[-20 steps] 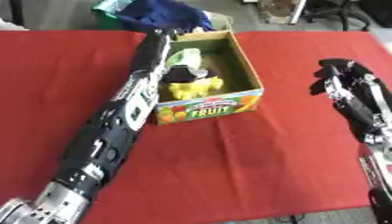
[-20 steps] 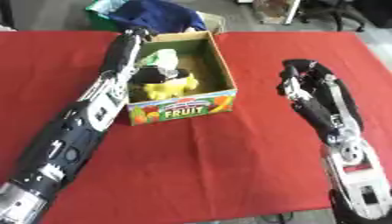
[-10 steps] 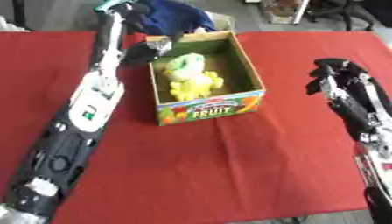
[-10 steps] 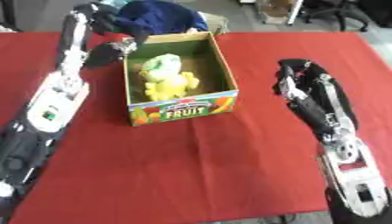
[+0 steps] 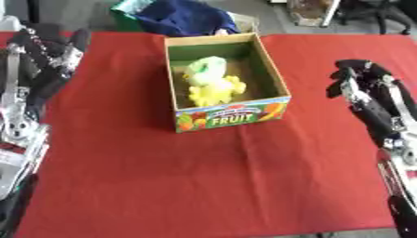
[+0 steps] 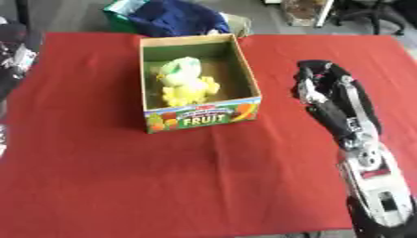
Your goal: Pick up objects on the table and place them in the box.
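Inside the box point(image 5: 226, 83) lay the yellow-green plush toy point(image 5: 210, 84), soft and light by its look, best pinched round its middle. Left hand point(image 5: 42, 53) hung released; right hand point(image 6: 319, 88) curled, holding nothing.

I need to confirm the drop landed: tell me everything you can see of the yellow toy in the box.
The yellow toy looks like a soft plush with a pale green patch at its far end. It lies inside the fruit box, on the box floor toward the left wall, wholly below the rim. Neither hand touches it; its finer shape can't be made out.
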You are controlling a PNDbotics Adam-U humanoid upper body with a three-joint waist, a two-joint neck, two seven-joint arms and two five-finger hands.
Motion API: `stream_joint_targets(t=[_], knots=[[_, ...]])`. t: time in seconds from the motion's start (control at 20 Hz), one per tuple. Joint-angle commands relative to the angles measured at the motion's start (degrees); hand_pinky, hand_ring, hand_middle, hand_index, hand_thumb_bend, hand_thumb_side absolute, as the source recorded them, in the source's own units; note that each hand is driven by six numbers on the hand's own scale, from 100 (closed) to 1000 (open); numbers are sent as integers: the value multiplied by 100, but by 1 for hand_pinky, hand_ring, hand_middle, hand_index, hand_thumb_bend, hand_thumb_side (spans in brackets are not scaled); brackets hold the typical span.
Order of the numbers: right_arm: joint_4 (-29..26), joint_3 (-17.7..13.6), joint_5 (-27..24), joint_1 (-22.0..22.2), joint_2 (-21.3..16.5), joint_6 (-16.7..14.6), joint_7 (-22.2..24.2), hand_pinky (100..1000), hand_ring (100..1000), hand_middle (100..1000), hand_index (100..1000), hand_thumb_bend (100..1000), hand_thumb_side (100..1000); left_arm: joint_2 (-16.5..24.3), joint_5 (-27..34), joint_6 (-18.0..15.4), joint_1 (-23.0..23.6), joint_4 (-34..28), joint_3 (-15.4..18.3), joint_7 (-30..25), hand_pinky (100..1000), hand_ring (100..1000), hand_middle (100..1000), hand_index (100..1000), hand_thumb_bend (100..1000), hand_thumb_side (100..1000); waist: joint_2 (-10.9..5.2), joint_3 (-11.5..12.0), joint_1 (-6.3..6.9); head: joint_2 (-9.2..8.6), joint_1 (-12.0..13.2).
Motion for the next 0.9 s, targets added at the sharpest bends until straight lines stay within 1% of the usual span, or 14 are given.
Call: stream_joint_targets(t=[0.05,0.2,0.45,0.75,0.9], knots=[[-142,-62,-20,-36,-143,-11,-33,523,527,557,720,100,442,101,97,-40,122,-221,148,136,569,536,512,675,667,467,-92,26,-3,18,13],[-150,-58,-29,-41,-163,-14,-36,523,527,557,720,100,443,63,96,-85,302,-230,215,219,567,533,509,673,660,463,-96,52,-2,65,66],[-156,-53,-49,-45,-165,-19,-51,522,525,555,717,100,441,-19,139,-144,496,-158,229,281,564,529,506,670,653,459,-90,72,-3,109,147],[-157,-48,-48,-49,-167,-14,-54,521,525,554,717,100,441,-126,152,-207,583,-120,220,311,562,527,504,668,648,453,-71,79,-5,150,166],[-157,-53,-47,-38,-158,-12,-54,522,525,554,717,100,443,-159,159,-230,628,-96,212,322,561,526,503,666,646,451,-68,81,-10,154,130]])
